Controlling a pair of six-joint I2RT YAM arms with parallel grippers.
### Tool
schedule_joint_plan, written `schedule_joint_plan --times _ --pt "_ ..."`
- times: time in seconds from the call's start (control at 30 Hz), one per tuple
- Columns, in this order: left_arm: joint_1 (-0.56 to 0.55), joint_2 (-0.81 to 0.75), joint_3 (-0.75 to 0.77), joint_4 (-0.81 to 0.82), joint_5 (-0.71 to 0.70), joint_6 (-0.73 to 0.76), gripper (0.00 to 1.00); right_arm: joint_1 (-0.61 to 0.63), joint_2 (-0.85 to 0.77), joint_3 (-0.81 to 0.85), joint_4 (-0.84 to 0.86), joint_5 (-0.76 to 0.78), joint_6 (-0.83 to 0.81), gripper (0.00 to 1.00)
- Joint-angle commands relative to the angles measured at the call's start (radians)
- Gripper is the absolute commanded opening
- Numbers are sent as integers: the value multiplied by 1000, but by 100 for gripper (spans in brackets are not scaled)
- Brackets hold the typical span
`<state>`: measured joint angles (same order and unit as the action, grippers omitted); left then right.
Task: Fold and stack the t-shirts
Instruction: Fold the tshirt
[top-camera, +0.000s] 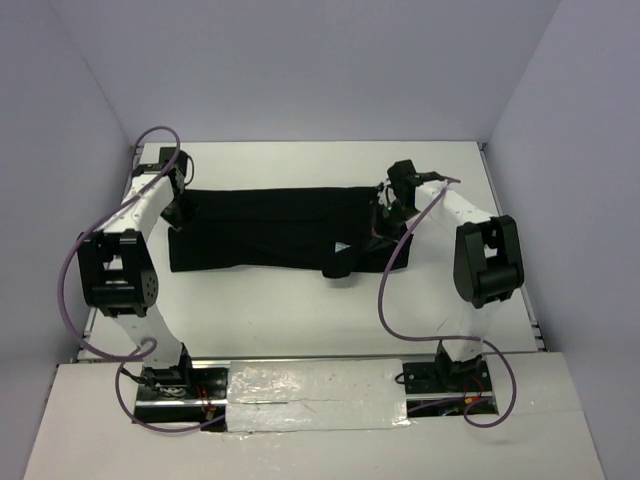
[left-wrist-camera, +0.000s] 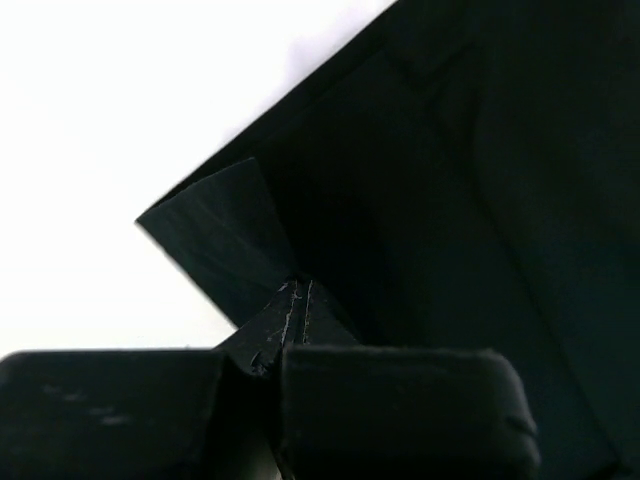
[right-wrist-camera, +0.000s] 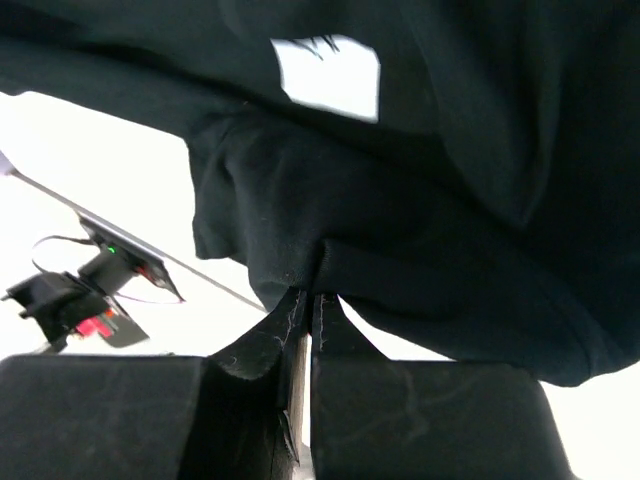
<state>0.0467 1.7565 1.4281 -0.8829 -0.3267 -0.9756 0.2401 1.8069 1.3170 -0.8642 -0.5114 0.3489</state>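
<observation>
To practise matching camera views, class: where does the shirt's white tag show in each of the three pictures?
Top external: tag on the t-shirt, near its front edge, right of centre.
Left wrist: not in it.
Right wrist: tag at top centre, on the dark cloth.
Shared landmark: the black t-shirt, seen in all three views.

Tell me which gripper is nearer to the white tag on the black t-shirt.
Right. The right gripper pinches the t-shirt at its right end, close to the white tag. The left gripper pinches the corner at the opposite, left end.
</observation>
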Motion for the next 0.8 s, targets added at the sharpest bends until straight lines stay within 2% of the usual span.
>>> schedule_joint_plan --times 0.0,0.27,0.63,0.77 --pt "-2 66 81 1 -34 3 0 -4 34 126 -41 -21 -1 1" --pt "-1 222 201 27 -3 46 0 -33 227 313 -87 68 -14 2" --pt "1 363 394 7 -8 91 0 -82 315 398 -105 99 -30 4" --pt "5 386 405 -34 -26 66 0 -85 324 409 -91 90 -19 8"
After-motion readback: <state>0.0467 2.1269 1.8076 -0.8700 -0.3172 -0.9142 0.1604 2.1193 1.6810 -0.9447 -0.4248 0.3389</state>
